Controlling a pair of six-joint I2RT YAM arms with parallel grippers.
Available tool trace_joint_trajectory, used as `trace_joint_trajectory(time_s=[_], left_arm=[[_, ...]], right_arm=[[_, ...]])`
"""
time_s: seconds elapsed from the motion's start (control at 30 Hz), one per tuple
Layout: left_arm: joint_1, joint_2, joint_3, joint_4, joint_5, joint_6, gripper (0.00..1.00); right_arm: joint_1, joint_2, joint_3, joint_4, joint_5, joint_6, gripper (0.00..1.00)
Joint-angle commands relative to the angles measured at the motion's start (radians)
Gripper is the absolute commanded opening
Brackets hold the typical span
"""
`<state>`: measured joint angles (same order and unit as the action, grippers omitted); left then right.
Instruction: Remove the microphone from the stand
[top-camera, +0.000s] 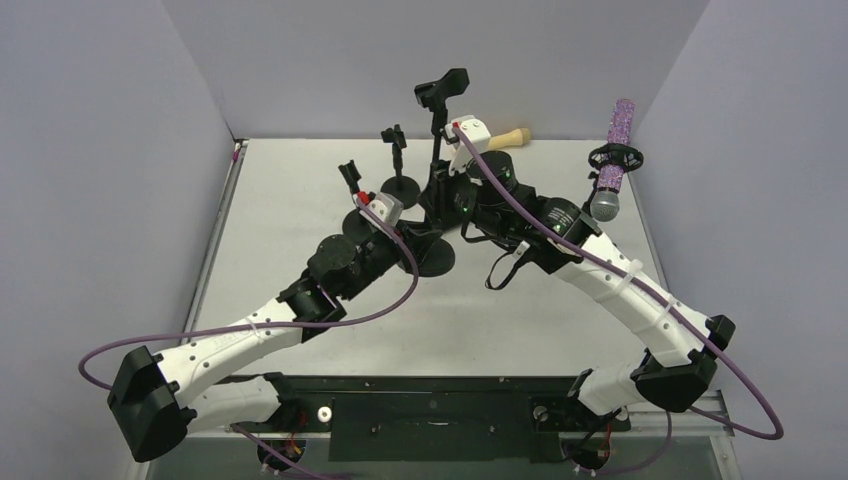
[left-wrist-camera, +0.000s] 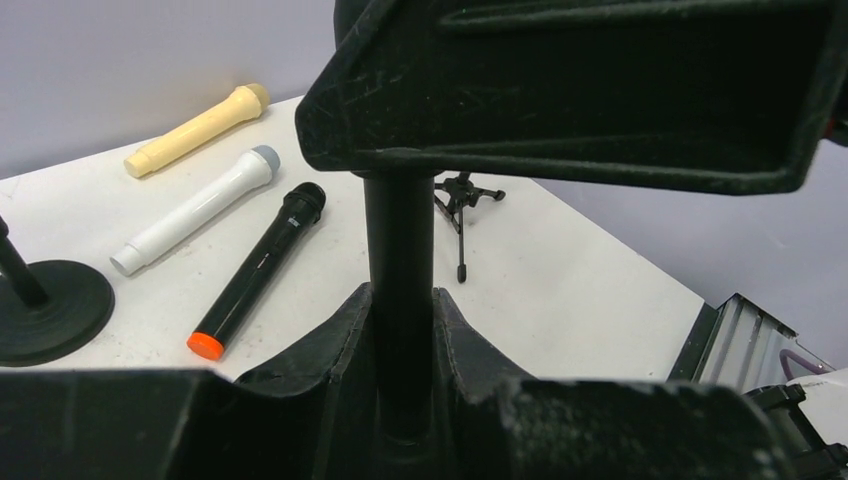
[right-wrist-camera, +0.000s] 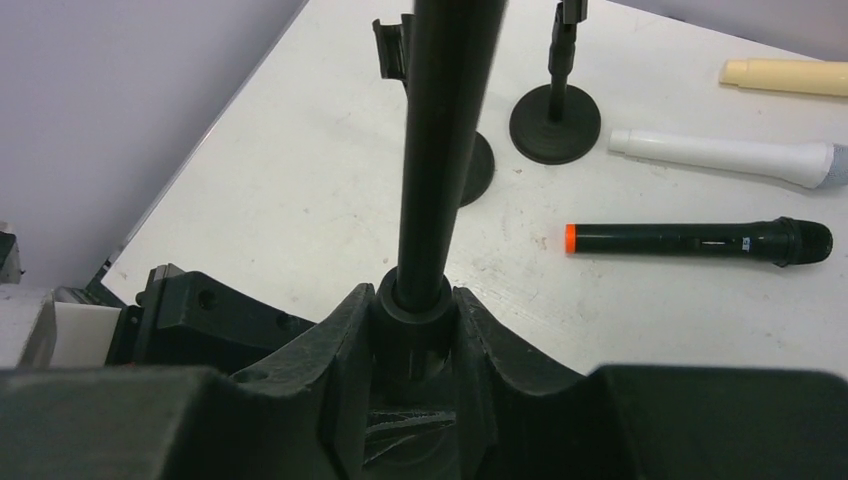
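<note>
A purple glitter microphone (top-camera: 622, 125) sits head-down in a black shock-mount stand (top-camera: 603, 155) at the far right, away from both grippers. A tall black stand (top-camera: 435, 150) with an empty clip (top-camera: 441, 90) stands mid-table. My left gripper (top-camera: 418, 232) is shut on its pole (left-wrist-camera: 400, 240), below the clip (left-wrist-camera: 580, 90). My right gripper (top-camera: 445, 195) is shut on the pole's collar (right-wrist-camera: 412, 315). The fingers (left-wrist-camera: 330, 350) (right-wrist-camera: 340, 350) press on both sides.
Cream (left-wrist-camera: 195, 130), white (left-wrist-camera: 195, 212) and black orange-tipped (left-wrist-camera: 255, 272) microphones lie on the table behind; the cream one (top-camera: 515, 137) shows from above. Two small round-base stands (top-camera: 399, 160) (top-camera: 352, 190) stand left of the pole. Tripod legs (left-wrist-camera: 460, 195) are at the right.
</note>
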<state>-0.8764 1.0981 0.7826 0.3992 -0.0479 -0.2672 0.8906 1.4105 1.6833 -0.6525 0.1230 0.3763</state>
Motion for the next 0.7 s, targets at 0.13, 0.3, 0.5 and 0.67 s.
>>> trace_joint_trajectory(time_s=[0.13,0.3,0.5,0.67], left_arm=[[0.007,-0.046,0.063,0.105,0.146,-0.032,0.0],[0.043,-0.072,0.044,0.175,0.33,-0.107,0.0],[0.071,-0.079,0.029,0.304,0.522,-0.23,0.0],[0.078,-0.07,0.024,0.4,0.604,-0.292,0.0]], right_arm=[[-0.055,-0.046,-0.007,0.087,-0.128,-0.073,0.09],[-0.151,-0.114,-0.114,0.234,-0.545,-0.106,0.08],[-0.225,-0.129,-0.184,0.402,-0.931,-0.097,0.18],[-0.24,-0.103,-0.191,0.487,-1.081,-0.062,0.37]])
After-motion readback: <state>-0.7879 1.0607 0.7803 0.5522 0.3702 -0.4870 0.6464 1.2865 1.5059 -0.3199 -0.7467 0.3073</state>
